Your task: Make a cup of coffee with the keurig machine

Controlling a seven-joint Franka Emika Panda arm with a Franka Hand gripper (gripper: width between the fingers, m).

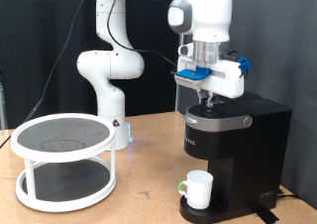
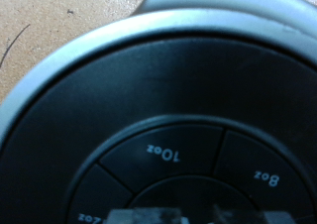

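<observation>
My gripper (image 1: 208, 97) sits directly atop the keurig machine (image 1: 233, 145), at its control panel (image 2: 173, 135); its fingers are shut. The wrist view shows the 10oz button (image 2: 163, 155) close up. The cup (image 1: 198, 188) stands on the drip tray, at six o'clock from my gripper. A two-tier white rack (image 1: 64, 160) occupies the counter (image 1: 144, 199) at nine o'clock.

From where I sat, my arm (image 1: 119, 56) was arched up high, wrist pointed straight down, and the gripper (image 1: 209, 97) hung low, fingertips barely visible.
</observation>
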